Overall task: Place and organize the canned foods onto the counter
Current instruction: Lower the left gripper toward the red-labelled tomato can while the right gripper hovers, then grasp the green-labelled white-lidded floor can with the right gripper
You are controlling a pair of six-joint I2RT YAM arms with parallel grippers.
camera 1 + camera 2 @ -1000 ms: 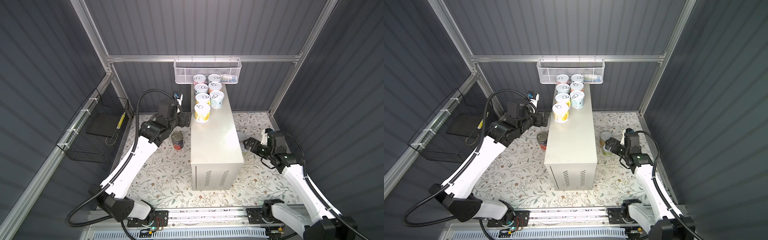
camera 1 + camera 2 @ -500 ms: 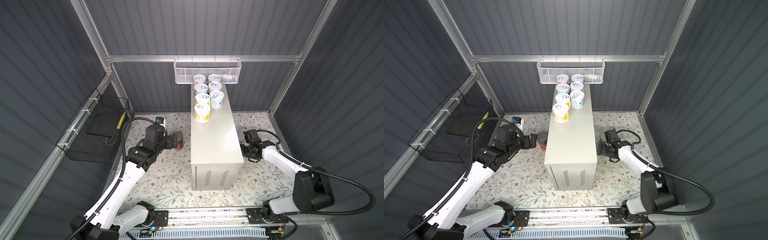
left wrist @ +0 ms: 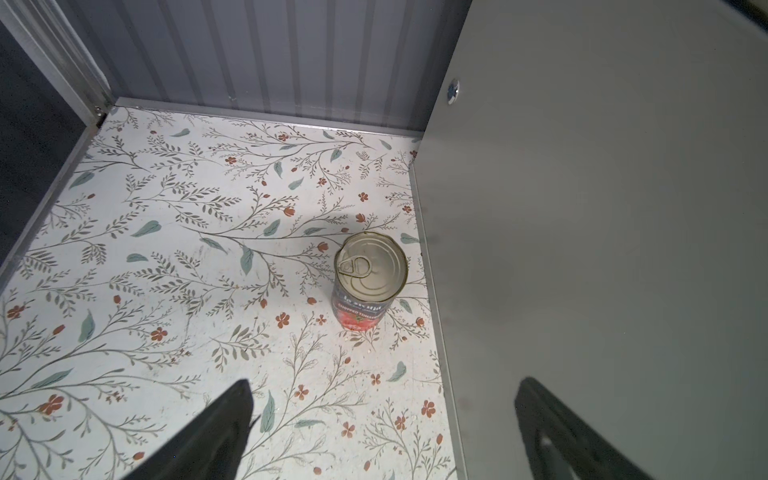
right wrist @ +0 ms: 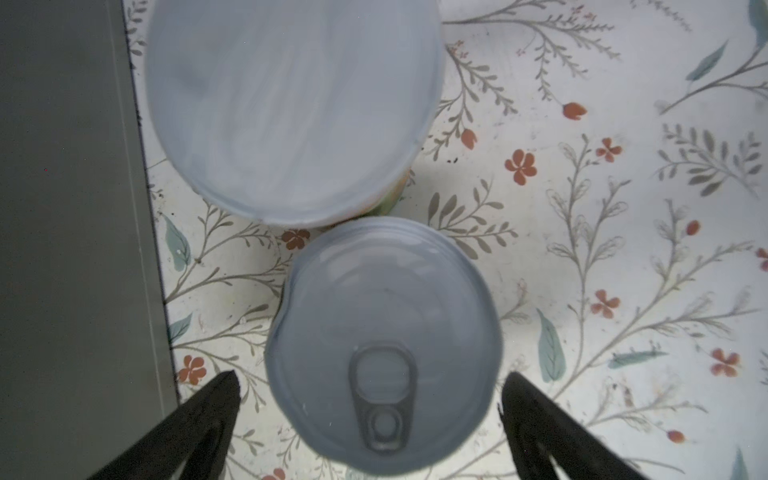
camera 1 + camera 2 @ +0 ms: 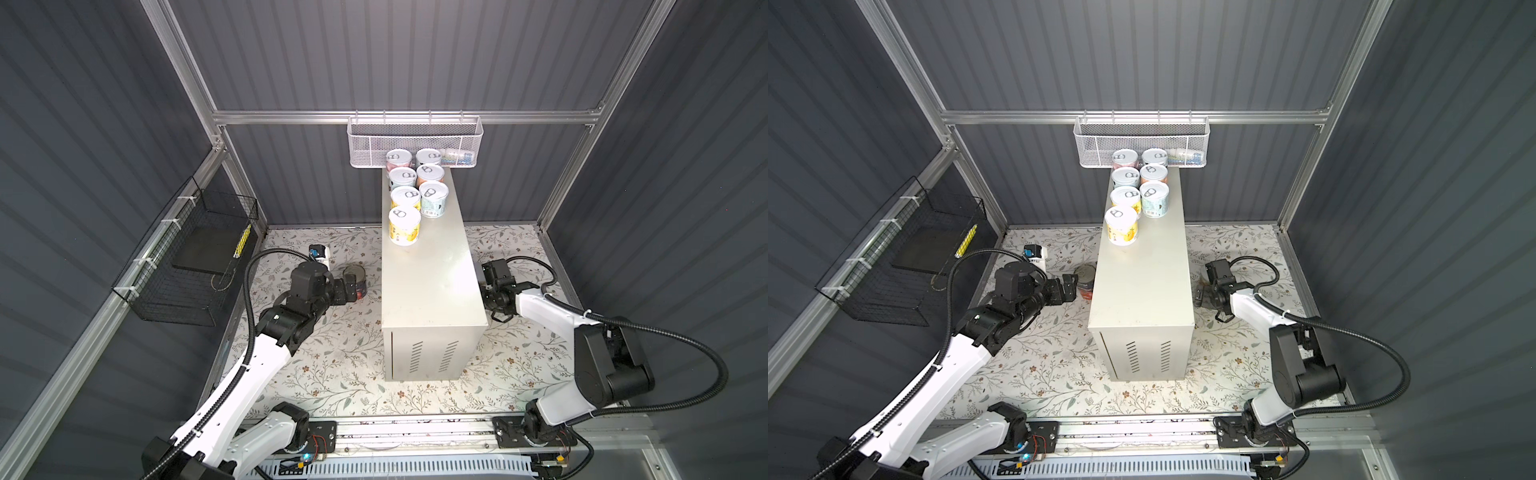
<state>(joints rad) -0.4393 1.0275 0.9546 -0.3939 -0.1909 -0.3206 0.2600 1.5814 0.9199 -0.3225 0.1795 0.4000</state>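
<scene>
The counter (image 5: pixel 432 282) (image 5: pixel 1142 291) carries several canned foods (image 5: pixel 404 226) (image 5: pixel 1121 226) in two rows at its far end. A dark-blue tomato can (image 5: pixel 355 276) (image 3: pixel 370 282) stands upright on the floor at the counter's left side. My left gripper (image 5: pixel 351 286) (image 3: pixel 384 390) is open and well above the floor, just short of it and apart from it. My right gripper (image 5: pixel 1202 291) (image 4: pixel 372 386) is open, low beside the counter's right side. Its fingers straddle a silver-lidded can (image 4: pixel 384 345) without touching. A second can (image 4: pixel 291 108) stands right behind that one.
A white mesh basket (image 5: pixel 415 143) hangs on the back wall above the counter's far end. A black wire basket (image 5: pixel 191 266) hangs on the left wall. The counter's wall (image 3: pixel 602 249) stands close beside my left gripper, and the floral floor (image 5: pixel 340 353) lies around it.
My left arm has come down from beside the counter top towards the tomato can. My right arm has swung in low against the counter's right side, over the cans.
</scene>
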